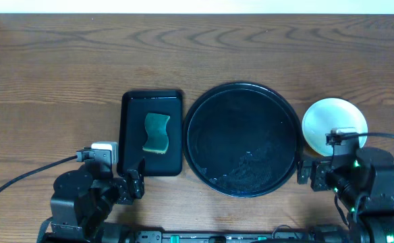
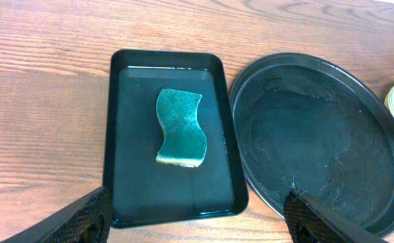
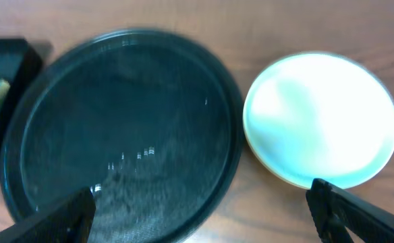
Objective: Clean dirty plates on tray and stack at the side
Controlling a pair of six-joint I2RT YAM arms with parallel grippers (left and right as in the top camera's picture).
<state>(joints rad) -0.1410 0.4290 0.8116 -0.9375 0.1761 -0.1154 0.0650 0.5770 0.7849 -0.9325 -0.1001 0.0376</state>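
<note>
- The plates (image 3: 322, 118) sit stacked on the wooden table (image 1: 62, 74), just off the right side of the tray (image 1: 243, 128). The rims are so near each other that I cannot tell whether they touch.
- The top plate is pale mint-white and shows no marks. A pale yellow rim peeks out beneath it, so I can make out 2 layers for certain, no more.
- The tray lies mid-table, round and glossy black, its floor flecked with wet-looking specks toward the near side.
- Close beside it on the left, a smaller rectangular black tray (image 1: 133, 152) holds 1 wavy teal sponge (image 1: 156, 133), lying flat near its middle.
- The left gripper (image 2: 197, 201) hovers at the near edge of the rectangular black tray, fingers spread wide with nothing between them.
- The right gripper (image 3: 202, 192) hangs near the front, over the gap between the tray and the plates. It is also spread wide and holds nothing.
</note>
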